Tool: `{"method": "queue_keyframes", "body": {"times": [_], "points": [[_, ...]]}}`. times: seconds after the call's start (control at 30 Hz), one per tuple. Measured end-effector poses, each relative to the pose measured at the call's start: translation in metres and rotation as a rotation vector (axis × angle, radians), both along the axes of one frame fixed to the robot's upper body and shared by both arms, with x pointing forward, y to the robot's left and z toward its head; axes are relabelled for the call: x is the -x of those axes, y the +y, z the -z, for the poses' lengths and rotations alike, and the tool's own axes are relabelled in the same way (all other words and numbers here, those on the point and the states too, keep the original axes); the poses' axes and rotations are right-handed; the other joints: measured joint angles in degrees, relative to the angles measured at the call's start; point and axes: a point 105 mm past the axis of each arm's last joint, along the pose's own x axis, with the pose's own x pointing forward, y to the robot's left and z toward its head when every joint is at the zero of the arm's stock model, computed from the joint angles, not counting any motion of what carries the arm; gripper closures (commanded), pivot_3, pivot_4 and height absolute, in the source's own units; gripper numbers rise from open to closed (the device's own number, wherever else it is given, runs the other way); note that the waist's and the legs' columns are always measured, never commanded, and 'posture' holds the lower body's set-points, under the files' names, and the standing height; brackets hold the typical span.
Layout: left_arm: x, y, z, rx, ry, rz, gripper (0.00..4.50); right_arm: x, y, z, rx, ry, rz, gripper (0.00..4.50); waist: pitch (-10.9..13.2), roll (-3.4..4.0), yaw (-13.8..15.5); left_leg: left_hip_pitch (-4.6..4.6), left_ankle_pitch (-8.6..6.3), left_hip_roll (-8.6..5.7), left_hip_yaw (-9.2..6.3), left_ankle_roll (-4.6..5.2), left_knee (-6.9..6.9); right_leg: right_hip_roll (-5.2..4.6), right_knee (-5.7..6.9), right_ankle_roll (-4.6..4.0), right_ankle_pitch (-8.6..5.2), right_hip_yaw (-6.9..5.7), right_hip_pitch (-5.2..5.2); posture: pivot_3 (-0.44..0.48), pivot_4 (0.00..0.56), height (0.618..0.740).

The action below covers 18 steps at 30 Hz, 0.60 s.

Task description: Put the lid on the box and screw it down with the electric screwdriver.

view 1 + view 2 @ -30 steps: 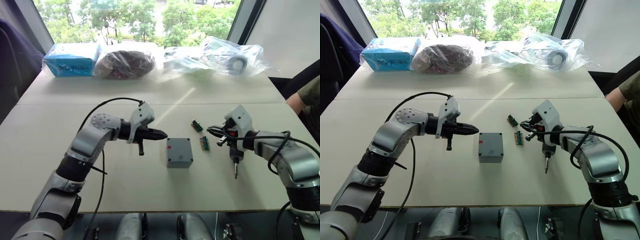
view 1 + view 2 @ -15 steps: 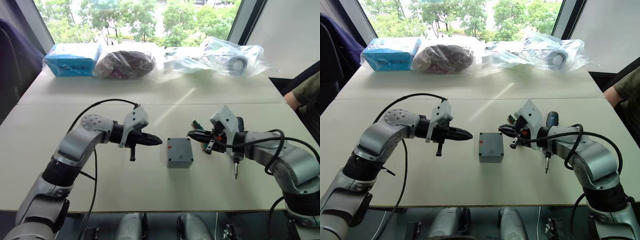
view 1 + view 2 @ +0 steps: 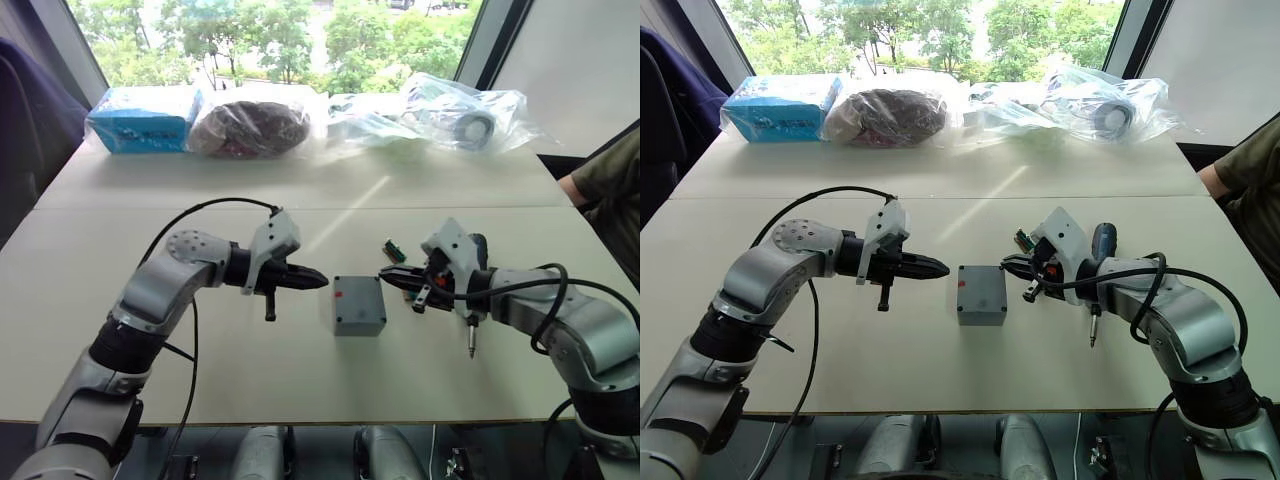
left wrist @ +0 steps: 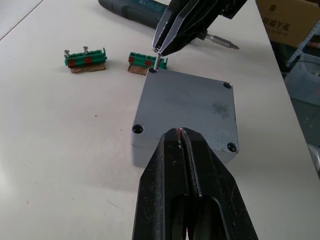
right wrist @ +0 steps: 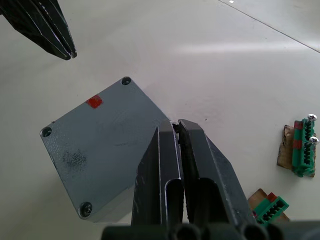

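The grey box (image 3: 360,323) stands mid-table with the lid (image 4: 187,107) lying flat on it; the lid carries a small red mark (image 5: 94,101). One corner hole holds a screw (image 5: 86,207); the other visible holes are bare. My right gripper (image 3: 385,272) is shut on a small screw (image 4: 156,61), held right over the lid's corner hole on its side. My left gripper (image 3: 322,280) is shut and empty, its tip hovering just off the box's left side. The electric screwdriver (image 3: 472,300) lies on the table to the right, behind my right forearm.
Two green terminal blocks (image 4: 85,57) on brown pads, one holding screws, lie just right of the box. A blue package (image 3: 140,118), a dark bagged bundle (image 3: 250,125) and clear bags (image 3: 460,115) line the far edge. A person's arm (image 3: 605,185) is at the right edge.
My right gripper has moved left from beside the screwdriver to the box's right corner, carrying the screw. The left gripper drew back slightly, then eased toward the box again.
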Motion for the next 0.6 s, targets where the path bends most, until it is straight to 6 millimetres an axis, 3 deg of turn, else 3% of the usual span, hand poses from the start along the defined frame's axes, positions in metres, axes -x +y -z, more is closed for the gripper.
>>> {"method": "queue_keyframes", "body": {"times": [0.57, 0.6], "points": [[0.0000, -0.0012, 0.0006, 0.001, 0.000, 0.001, 4.50, -0.0035, 0.0001, 0.0089, 0.012, 0.016, 0.000, 4.47, 0.00, 0.00, 0.02, 0.00, 0.00, 0.00, 0.00, 0.00, 0.00, 0.00, 0.00, 0.00, 0.00, 0.00, 0.00, 0.000, 0.150, 0.740], [0.0001, -0.0014, 0.0007, 0.002, 0.000, 0.002, 4.50, -0.0036, 0.0001, 0.0091, 0.012, 0.017, 0.000, 4.20, 0.00, 0.00, 0.02, 0.00, 0.00, 0.00, 0.00, 0.00, 0.00, 0.00, 0.00, 0.00, 0.00, 0.00, 0.00, 0.000, 0.150, 0.740]]}}
